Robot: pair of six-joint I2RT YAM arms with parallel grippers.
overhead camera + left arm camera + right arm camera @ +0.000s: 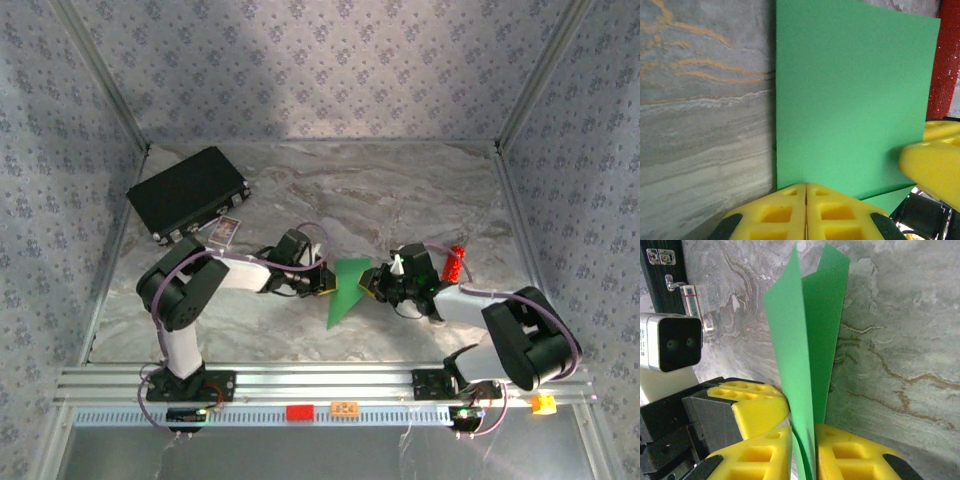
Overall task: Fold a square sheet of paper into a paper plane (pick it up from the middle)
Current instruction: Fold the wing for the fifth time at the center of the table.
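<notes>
**Enclosure.** Walls of grey-blue fabric with a small repeating floral print (300, 60) stand on three sides, with pale metal posts at the far corners.

**Surface.** The grey marble-patterned tabletop (420, 190) has tan veining. A ribbed silver aluminium rail (330, 380) runs along the near edge and carries both arm bases.

**Black rectangular case** (188, 193). It lies flat in the far left corner, well apart from the paper.

**Bright-green sheet of paper** (346, 290). It is plain, matt and unprinted, creased into a smaller shape.
- It sits at the table's middle, towards the near edge, between the two grippers.
- From above it reads as a triangle, broad end towards the far wall and narrow point towards the rail.
- The right wrist view shows two layers parting in a slim V, with straight edges.
- The left wrist view shows one smooth flat face, with a second layer peeking out under its lower edge.

**Left gripper** (806, 190). Its yellow pads are pressed together with no gap, their tips at the sheet's lower edge. Whether any paper is nipped between them cannot be told.

**Right gripper** (802, 435). Its yellow pads stand slightly apart, with the sheet's layers rising out of the narrow gap between them.

**Small red glittery cylinder** (455, 263). It stands upright just beyond the right wrist.
</notes>
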